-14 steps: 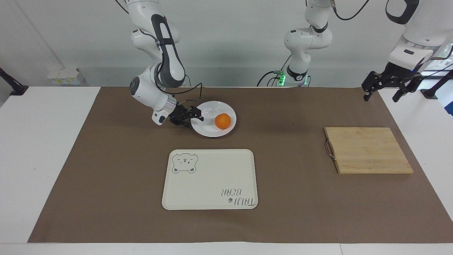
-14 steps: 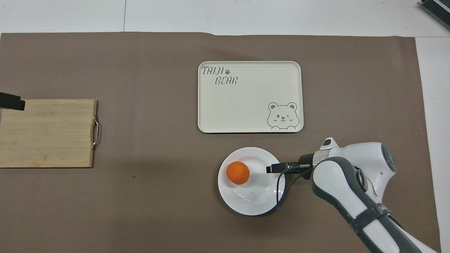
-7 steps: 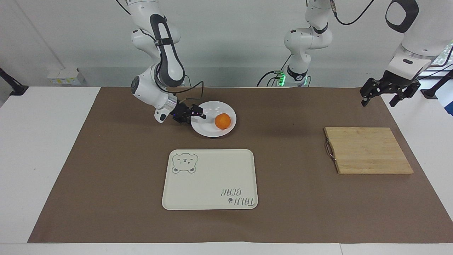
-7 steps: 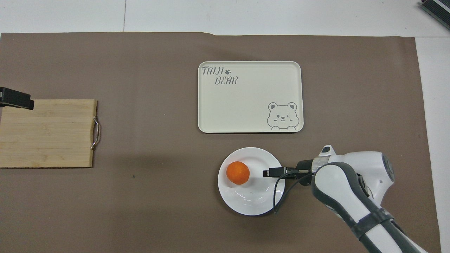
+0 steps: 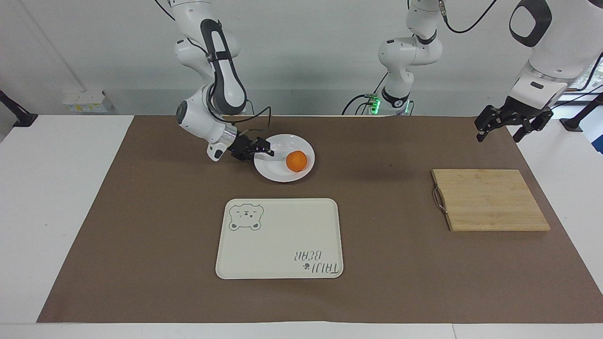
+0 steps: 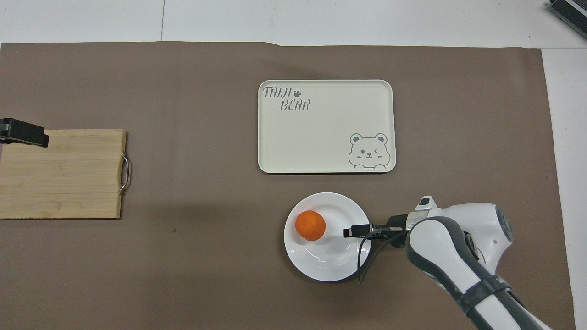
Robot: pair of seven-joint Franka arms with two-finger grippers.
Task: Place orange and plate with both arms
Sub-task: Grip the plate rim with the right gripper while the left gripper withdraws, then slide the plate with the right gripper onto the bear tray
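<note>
The white plate [image 5: 278, 170] lies on the brown mat toward the right arm's end, nearer to the robots than the tray. It also shows in the overhead view [image 6: 323, 263]. The orange [image 5: 296, 161] sits in the plate, off centre; the overhead view shows it too [image 6: 310, 225]. My right gripper [image 5: 268, 151] lies low and nearly level, still wide open but starting to close at the plate's rim at the side toward the right arm; it reaches over the rim in the overhead view [image 6: 351, 232]. My left gripper [image 5: 497, 135] is open and empty, up in the air over the mat's corner by the cutting board.
A cream tray with a bear drawing [image 5: 280, 238] lies farther from the robots than the plate. A wooden cutting board with a metal handle [image 5: 490, 200] lies toward the left arm's end. A brown mat [image 5: 141, 235] covers the table.
The right gripper's fingers began to close at the plate's rim and it sank a little. The left gripper drifted slightly toward the table's middle. The plate and orange barely shifted.
</note>
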